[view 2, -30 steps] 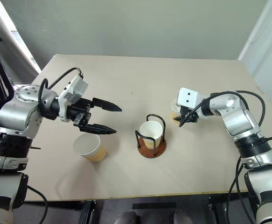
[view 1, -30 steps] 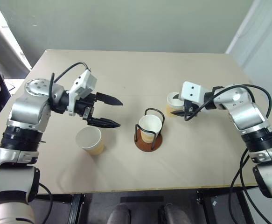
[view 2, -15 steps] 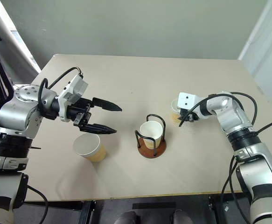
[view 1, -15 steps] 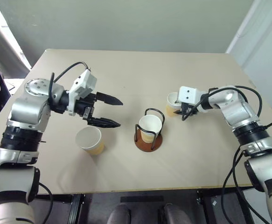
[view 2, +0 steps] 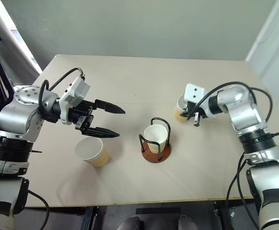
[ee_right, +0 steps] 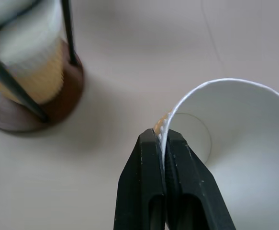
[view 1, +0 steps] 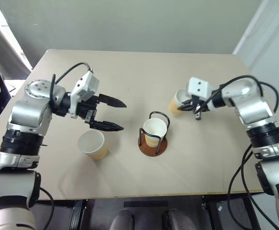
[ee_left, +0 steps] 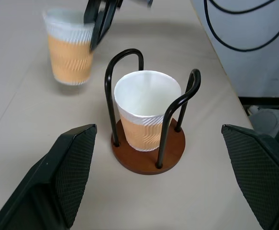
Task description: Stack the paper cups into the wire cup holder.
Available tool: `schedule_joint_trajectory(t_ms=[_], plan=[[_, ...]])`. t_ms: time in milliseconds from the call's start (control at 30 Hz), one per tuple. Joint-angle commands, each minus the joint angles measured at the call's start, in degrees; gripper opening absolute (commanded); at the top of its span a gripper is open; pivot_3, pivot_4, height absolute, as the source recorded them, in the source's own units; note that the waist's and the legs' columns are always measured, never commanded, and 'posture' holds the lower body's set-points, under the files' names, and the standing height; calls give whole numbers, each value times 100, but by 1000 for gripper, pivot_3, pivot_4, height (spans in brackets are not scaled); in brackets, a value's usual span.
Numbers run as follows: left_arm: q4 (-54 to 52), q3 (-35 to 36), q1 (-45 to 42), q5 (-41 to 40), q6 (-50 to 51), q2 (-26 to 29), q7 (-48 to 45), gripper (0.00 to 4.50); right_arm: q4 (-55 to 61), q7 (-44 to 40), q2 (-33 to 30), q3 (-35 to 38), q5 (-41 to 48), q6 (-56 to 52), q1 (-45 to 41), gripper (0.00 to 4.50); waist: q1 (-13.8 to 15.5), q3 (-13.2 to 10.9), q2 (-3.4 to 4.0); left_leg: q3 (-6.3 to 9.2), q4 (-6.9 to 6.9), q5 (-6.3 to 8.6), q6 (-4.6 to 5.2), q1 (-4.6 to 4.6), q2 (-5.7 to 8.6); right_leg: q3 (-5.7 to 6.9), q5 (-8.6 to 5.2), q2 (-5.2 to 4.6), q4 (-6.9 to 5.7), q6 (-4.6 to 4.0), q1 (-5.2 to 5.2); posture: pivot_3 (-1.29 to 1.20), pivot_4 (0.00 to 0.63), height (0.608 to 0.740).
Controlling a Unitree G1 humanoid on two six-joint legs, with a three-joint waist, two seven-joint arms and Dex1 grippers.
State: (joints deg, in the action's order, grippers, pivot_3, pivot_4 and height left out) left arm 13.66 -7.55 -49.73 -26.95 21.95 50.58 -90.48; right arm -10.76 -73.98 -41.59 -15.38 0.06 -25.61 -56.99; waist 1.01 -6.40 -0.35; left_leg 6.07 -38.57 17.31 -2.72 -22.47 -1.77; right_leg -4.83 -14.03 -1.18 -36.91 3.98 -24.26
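Thin pinch on a single cup wall: likely to crease the paper or slip if swung fast toward the holder, dropping or tipping the cup. Also a risk of catching a black wire loop with the cup's bottom on the way in, nudging the light base across the beige counter (view 1: 129, 72).

Right tool (ee_right: 164, 143): pressed together on the white rolled rim of a tan, tapered paper cup (view 1: 179, 101), one finger inside, one outside; cup tilted, seemingly lifted off the counter, near the holder on its far right side.

Left tool (view 1: 111, 114): spread as wide as it goes, holding nothing, hovering just above and beyond a second tan paper cup (view 1: 92, 144) standing upright on the counter.

Round reddish-brown wooden-based wire cup holder (view 1: 152, 144) at mid-counter, between both arms, with a third tan paper cup (ee_left: 147, 115) seated upright inside its loops.
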Motion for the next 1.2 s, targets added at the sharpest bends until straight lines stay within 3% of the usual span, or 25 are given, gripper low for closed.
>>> schedule_joint_trajectory(t_ms=[33,233,500,1200], plan=[[42,14,-212,6,-215,146,-202,4500,890,-252,-357,508,494,-651,-295,17,-3,0,0,0,0,0,0,0,0,0,0,0,0,0,0,0,150,740],[175,-98,-295,33,-366,182,-202,4500,1986,-402,-671,943,1469,-2022,-700,17,-14,0,0,0,7,-2,-4,2,-1,-1,0,1,1,0,-4,0,150,740],[533,-387,-587,34,-562,63,-202,4500,3056,113,-476,1066,2526,-3312,-791,17,-14,0,0,4,-1,-3,-4,2,0,-2,-1,1,14,0,-8,0,150,740],[1273,-819,-971,14,-1089,-145,-202,4500,3397,874,-275,468,2900,-3215,-90,17,-23,0,0,4,-14,-3,-4,1,0,-3,-1,2,4,1,-16,0,150,740]])
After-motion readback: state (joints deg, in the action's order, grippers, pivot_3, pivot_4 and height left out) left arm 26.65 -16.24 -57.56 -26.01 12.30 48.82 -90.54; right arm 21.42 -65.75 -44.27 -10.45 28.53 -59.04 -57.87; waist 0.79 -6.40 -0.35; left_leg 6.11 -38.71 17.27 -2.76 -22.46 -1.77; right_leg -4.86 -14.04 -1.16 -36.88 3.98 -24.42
